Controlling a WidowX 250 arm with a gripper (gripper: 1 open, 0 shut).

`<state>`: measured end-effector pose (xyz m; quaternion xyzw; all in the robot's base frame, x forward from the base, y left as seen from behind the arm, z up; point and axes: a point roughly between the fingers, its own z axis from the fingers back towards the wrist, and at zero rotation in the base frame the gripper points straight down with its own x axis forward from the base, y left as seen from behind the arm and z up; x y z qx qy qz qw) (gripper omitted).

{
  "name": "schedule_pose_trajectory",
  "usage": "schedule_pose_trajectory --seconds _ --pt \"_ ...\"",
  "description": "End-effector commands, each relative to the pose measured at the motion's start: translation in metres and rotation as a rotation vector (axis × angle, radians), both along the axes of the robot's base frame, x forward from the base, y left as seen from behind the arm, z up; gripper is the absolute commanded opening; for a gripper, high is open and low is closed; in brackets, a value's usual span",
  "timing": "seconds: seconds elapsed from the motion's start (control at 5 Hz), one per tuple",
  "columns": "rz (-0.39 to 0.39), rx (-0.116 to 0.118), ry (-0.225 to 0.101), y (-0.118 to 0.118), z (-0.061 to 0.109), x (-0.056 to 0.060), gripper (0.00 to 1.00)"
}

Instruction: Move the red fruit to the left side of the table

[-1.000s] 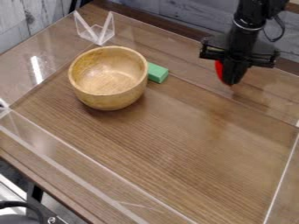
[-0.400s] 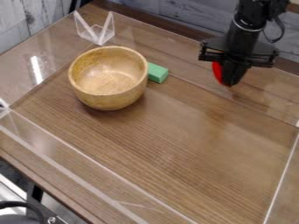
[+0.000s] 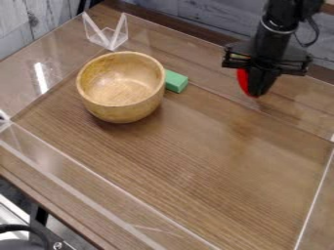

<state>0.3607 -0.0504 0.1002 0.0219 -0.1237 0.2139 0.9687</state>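
My gripper (image 3: 256, 88) hangs over the right rear part of the table (image 3: 196, 166), its black body reaching down from the top edge. It is shut, and a small glossy red shape, the red fruit (image 3: 255, 78), sits between the fingertips. The fruit's green cap is hidden. Whether the fruit touches the tabletop or hangs just above it I cannot tell.
A wooden bowl (image 3: 121, 86) stands at the left rear, with a flat green block (image 3: 177, 82) just to its right. Low clear acrylic walls (image 3: 131, 220) run around the tabletop. A clear folded stand (image 3: 104, 31) sits at the back left corner.
The gripper, with the red shape in it, has shifted very slightly to the left. Bowl and green block have not moved.
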Motion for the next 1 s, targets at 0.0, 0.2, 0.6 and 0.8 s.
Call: schedule_pose_trajectory --seconds 0.0,0.2,0.6,0.8 --pt "-0.011 -0.026 -0.067 0.020 0.041 -0.015 0.00" --pt "-0.017 -0.024 -0.050 0.052 0.048 -0.039 0.00" --pt "-0.089 0.003 -0.015 0.104 0.045 -0.076 0.00" --pt "-0.121 0.021 0.001 0.119 0.040 -0.089 0.00"
